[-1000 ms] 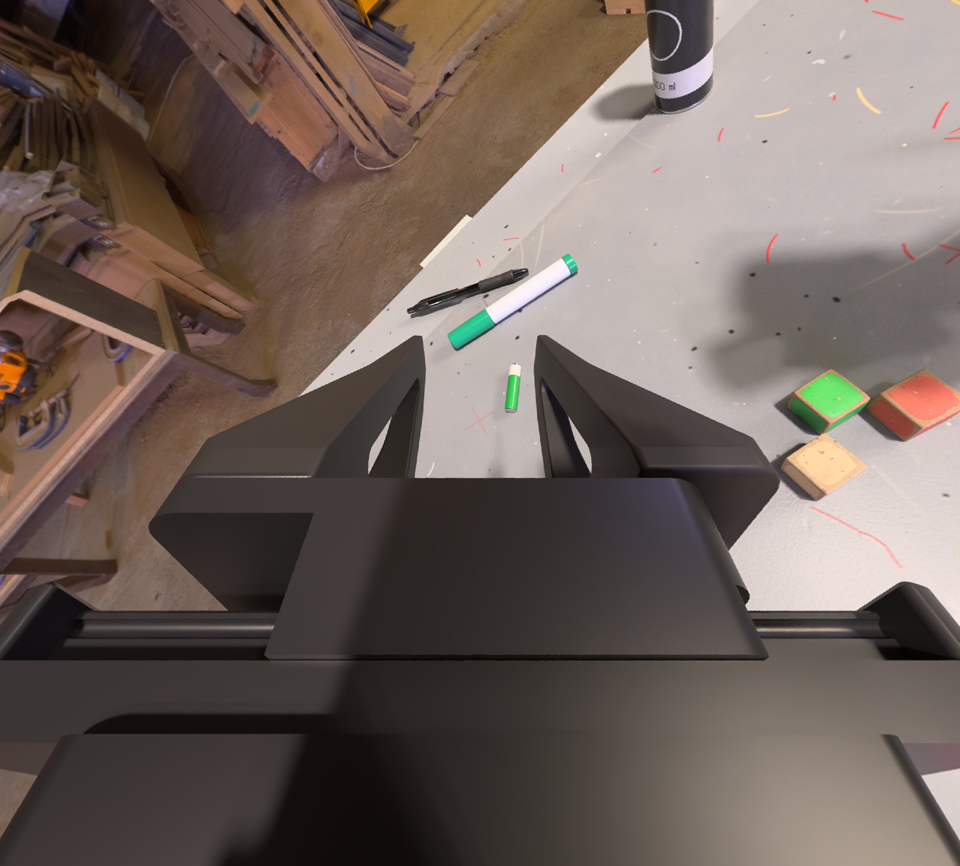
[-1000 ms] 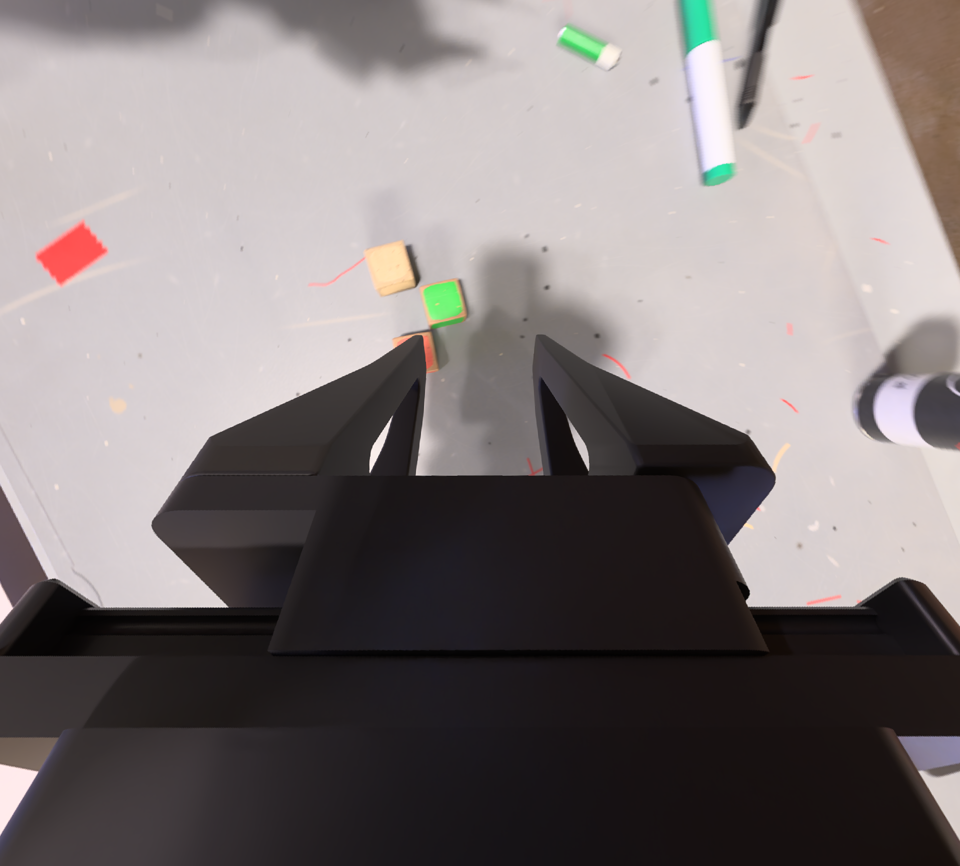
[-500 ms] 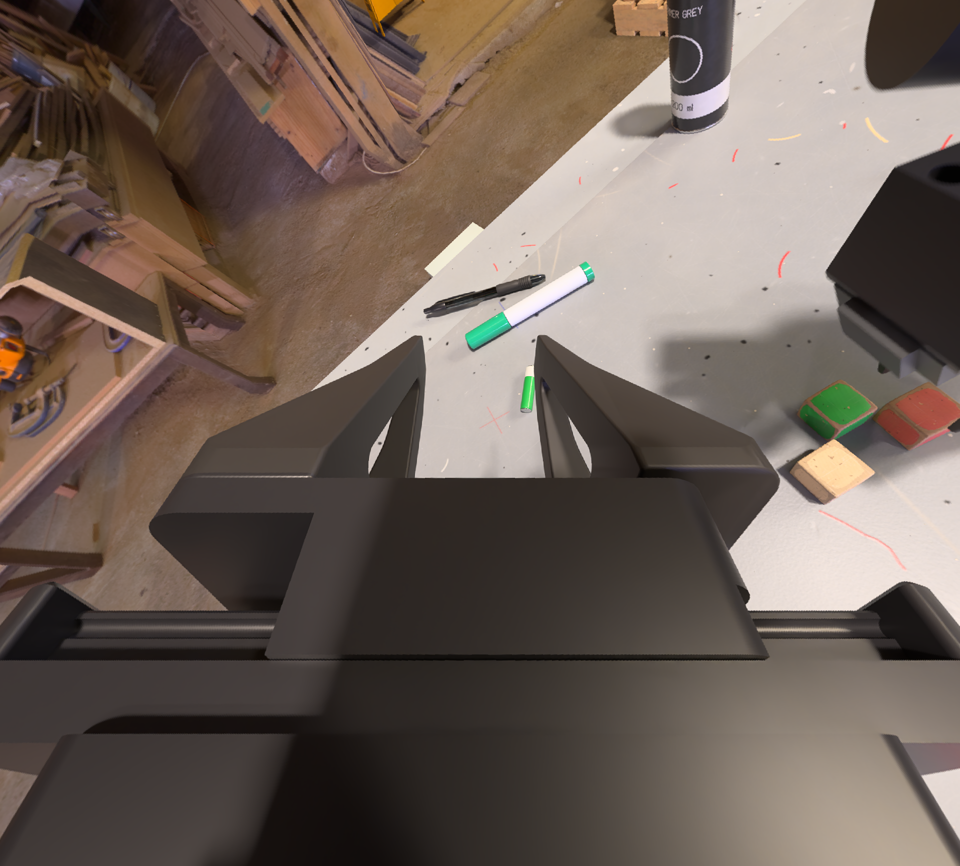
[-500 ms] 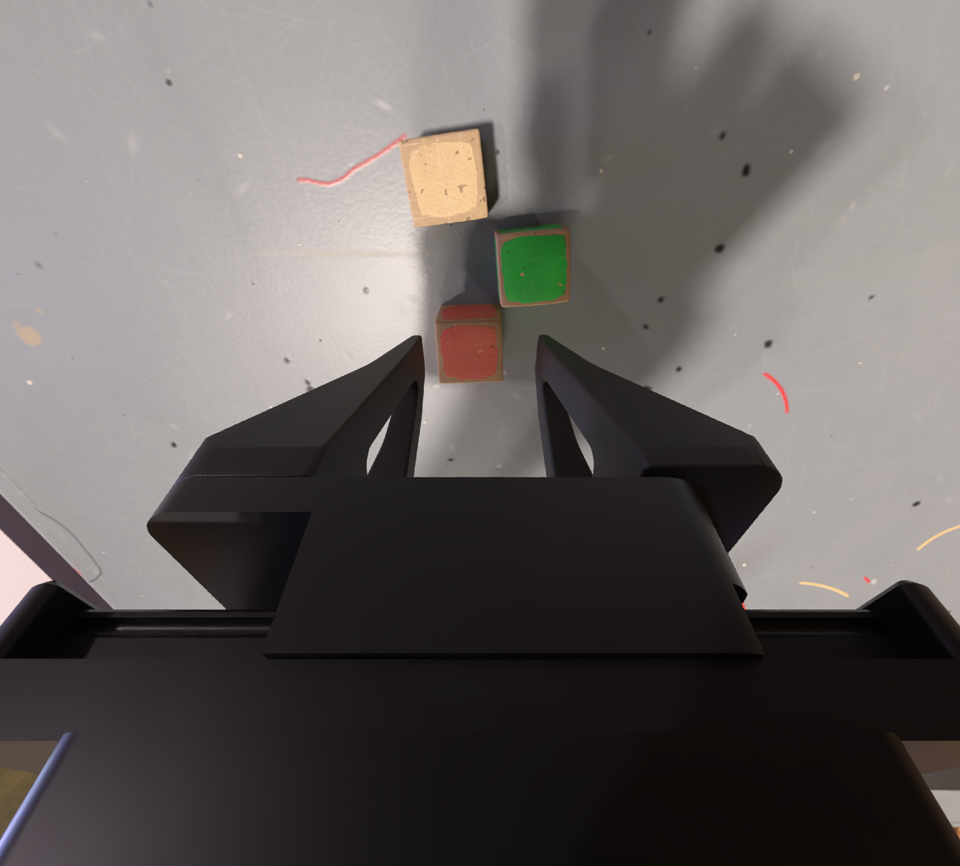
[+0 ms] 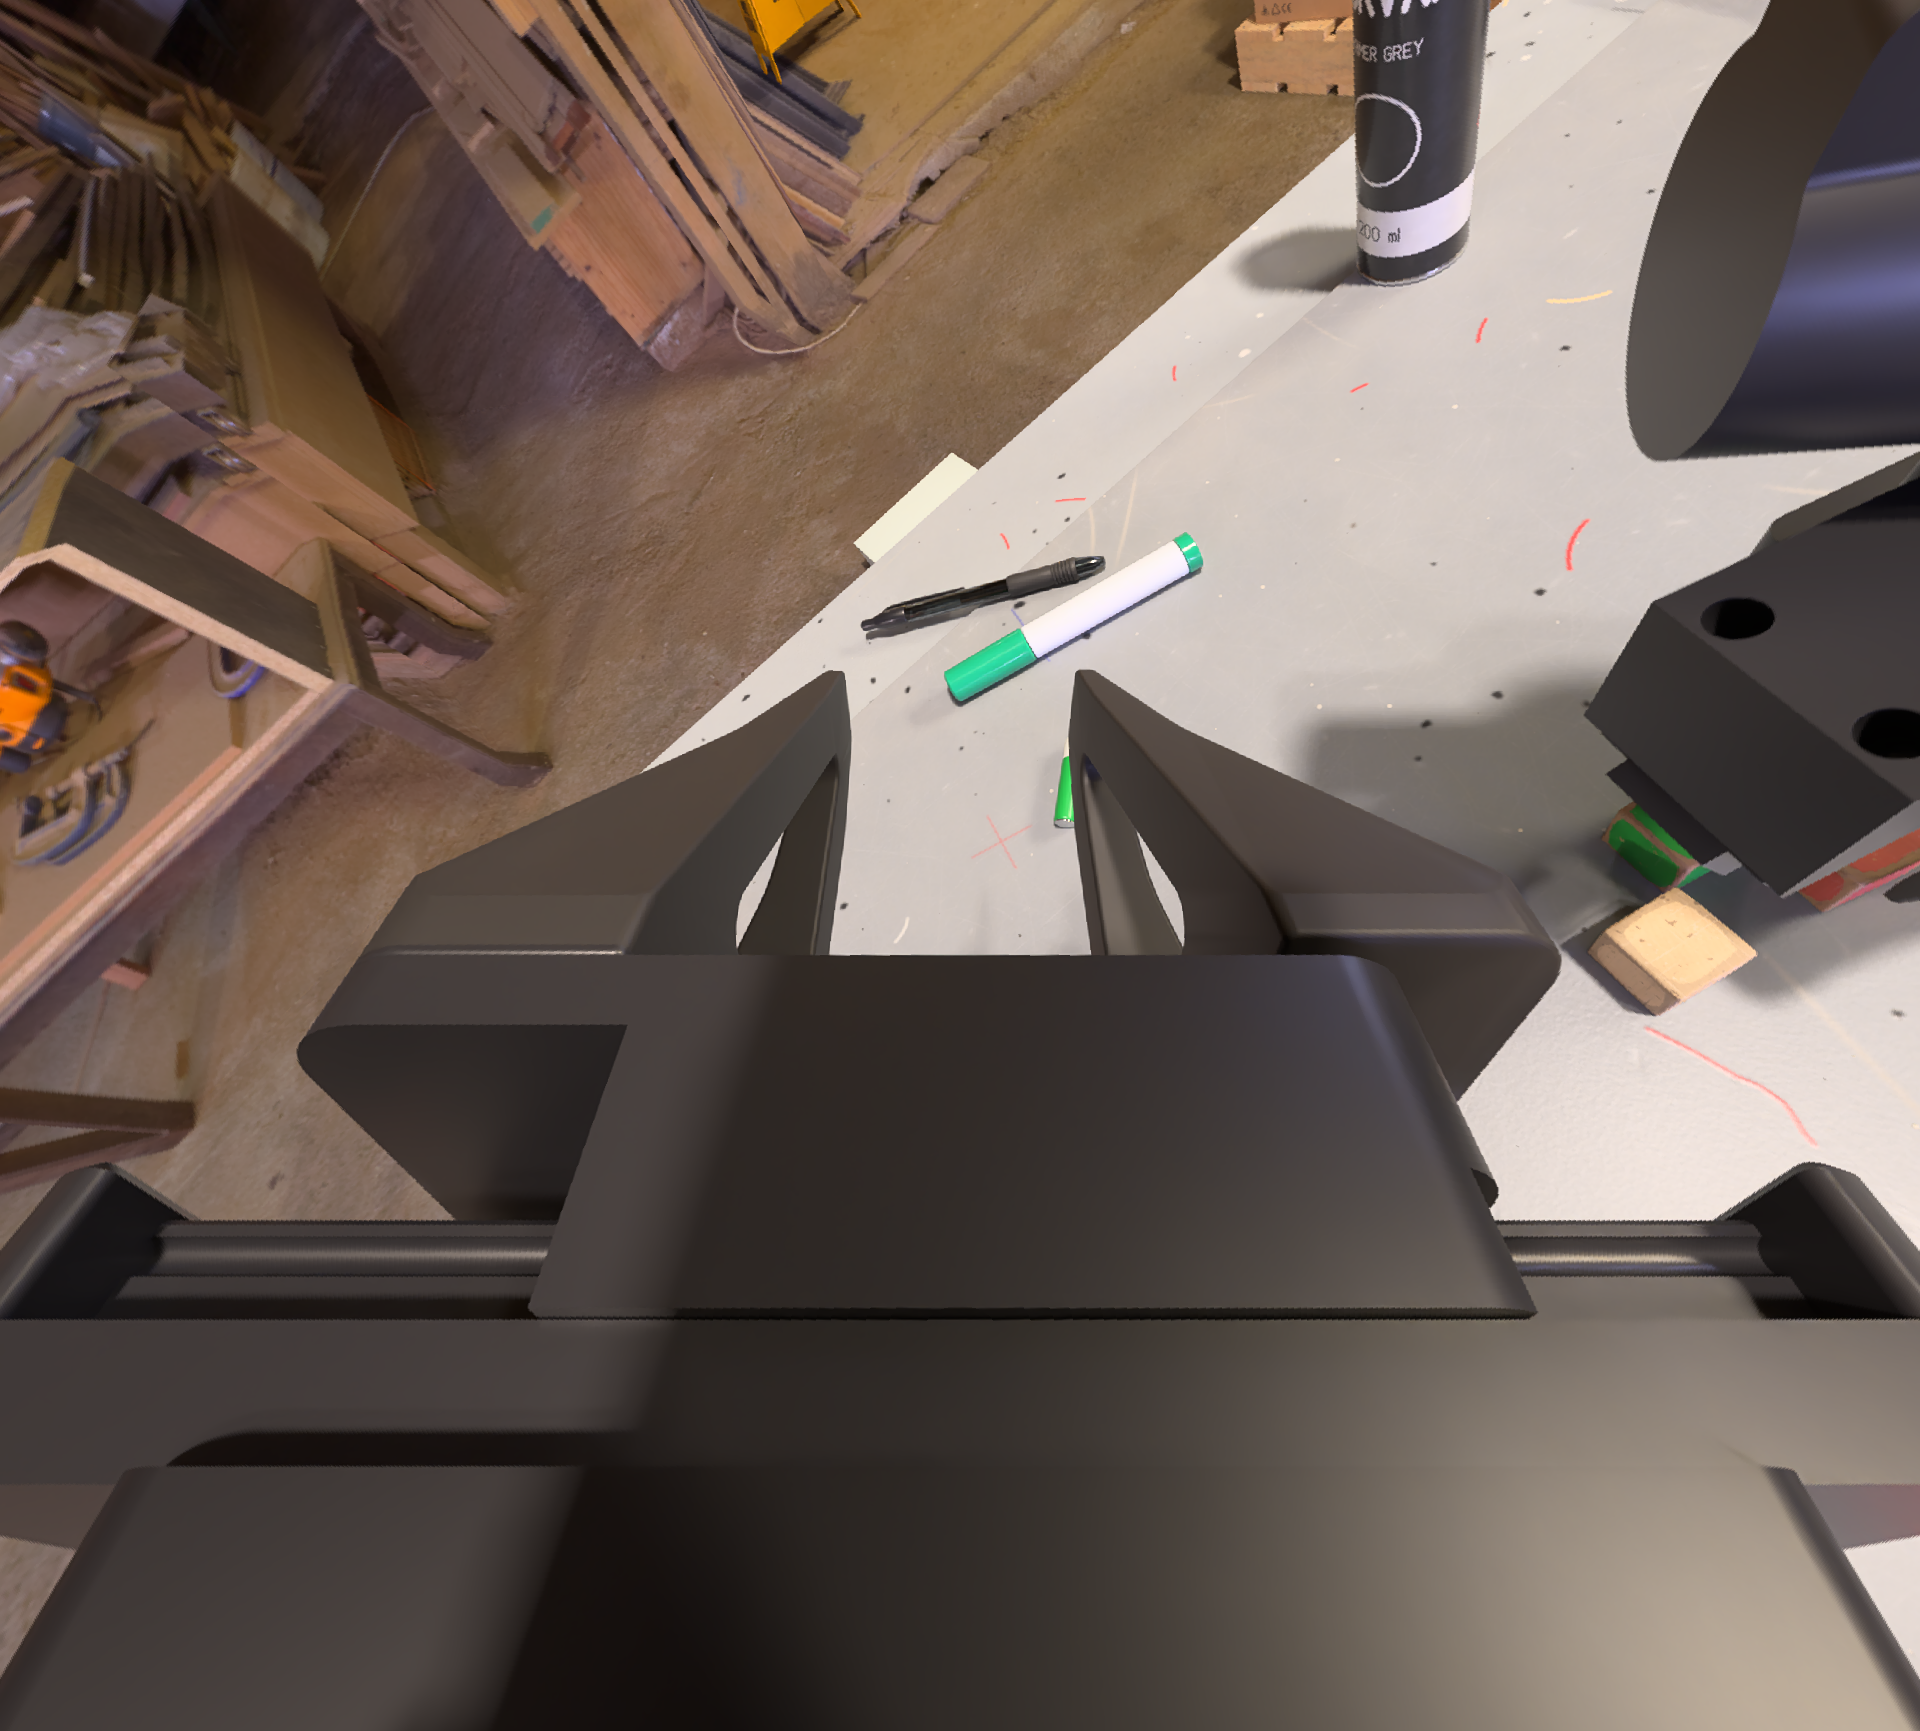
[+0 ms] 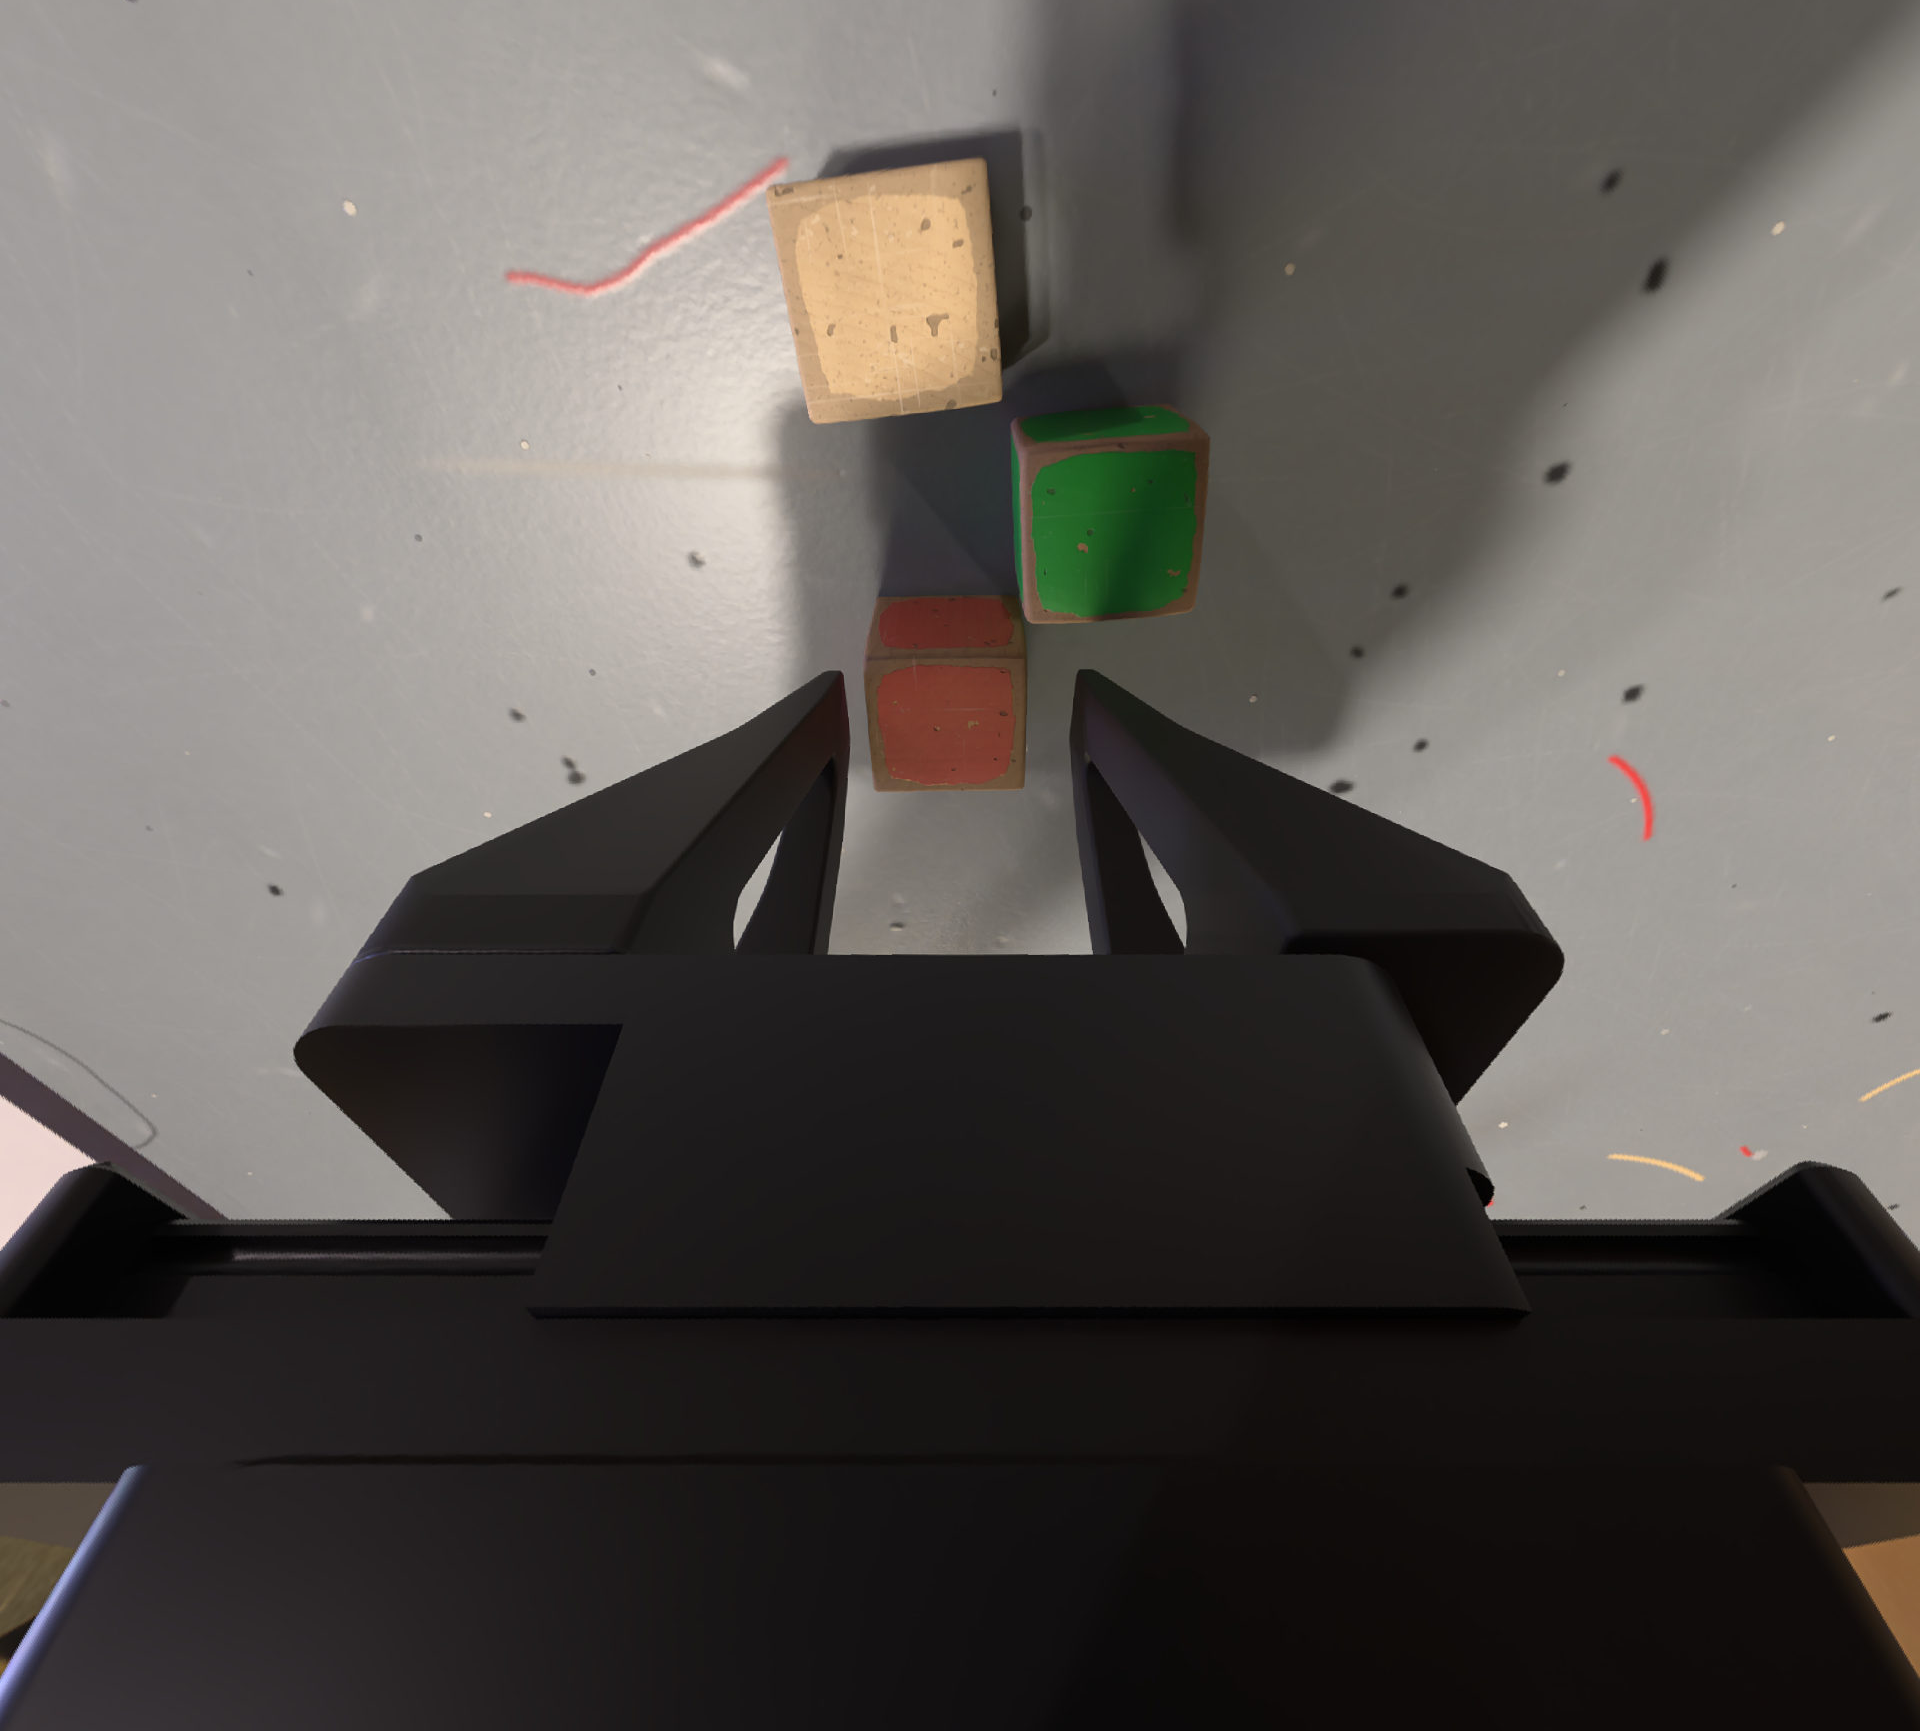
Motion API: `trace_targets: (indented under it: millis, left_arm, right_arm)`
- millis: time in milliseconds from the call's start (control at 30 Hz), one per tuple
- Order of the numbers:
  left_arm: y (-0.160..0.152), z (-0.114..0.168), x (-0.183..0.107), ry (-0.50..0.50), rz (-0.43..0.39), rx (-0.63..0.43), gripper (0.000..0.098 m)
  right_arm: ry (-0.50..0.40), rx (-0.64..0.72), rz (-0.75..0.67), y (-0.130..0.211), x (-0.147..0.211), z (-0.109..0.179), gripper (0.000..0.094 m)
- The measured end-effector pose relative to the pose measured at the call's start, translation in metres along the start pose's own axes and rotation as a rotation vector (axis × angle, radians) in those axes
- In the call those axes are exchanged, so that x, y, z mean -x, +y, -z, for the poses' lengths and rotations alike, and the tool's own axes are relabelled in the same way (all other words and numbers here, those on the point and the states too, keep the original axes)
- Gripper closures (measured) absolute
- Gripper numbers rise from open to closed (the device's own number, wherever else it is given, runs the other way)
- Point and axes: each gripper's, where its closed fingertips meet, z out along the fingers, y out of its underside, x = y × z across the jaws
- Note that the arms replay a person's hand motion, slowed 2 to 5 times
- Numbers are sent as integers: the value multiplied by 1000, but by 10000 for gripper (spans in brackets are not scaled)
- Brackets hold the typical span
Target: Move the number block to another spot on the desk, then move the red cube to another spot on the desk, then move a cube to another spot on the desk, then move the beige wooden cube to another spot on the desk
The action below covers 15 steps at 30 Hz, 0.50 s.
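Note:
Three cubes sit close together on the grey desk (image 6: 416, 538). In the right wrist view, the red cube (image 6: 945, 710) lies just ahead of and between my open right gripper's (image 6: 958, 694) tips, the green cube (image 6: 1110, 518) is beyond it to the right, and the beige wooden cube (image 6: 888, 291) is farthest. In the left wrist view the right gripper's body (image 5: 1766, 736) hangs over the red cube (image 5: 1860, 881) and green cube (image 5: 1647, 848), with the beige cube (image 5: 1671, 949) beside them. My left gripper (image 5: 958, 694) is open and empty above the desk's left part.
A green-and-white marker (image 5: 1075, 616), a black pen (image 5: 982, 592) and a small green battery (image 5: 1063, 793) lie near the desk's left edge. A black spray can (image 5: 1418, 50) stands farther back. Beyond the edge is a workshop floor with stacked timber.
My right gripper has come down toward the cubes, and the red cube now sits between its tips. The left wrist view has shifted slightly; the right arm now covers the red and green cubes there.

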Motion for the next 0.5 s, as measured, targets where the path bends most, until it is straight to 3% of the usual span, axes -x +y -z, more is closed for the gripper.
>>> trace_targets:
  millis: [200, 333, 500]
  left_arm:
    - [0, 0, 1, -1, 5, 0, 614]
    - [0, 0, 1, -1, 5, 0, 614]
    - [0, 0, 1, -2, 5, -1, 612]
  right_arm:
    - [6, 35, 8, 3, 1, -5, 608]
    - [4, 35, 10, 3, 1, -6, 691]
    - [-1, 33, 12, 2, 2, -6, 689]
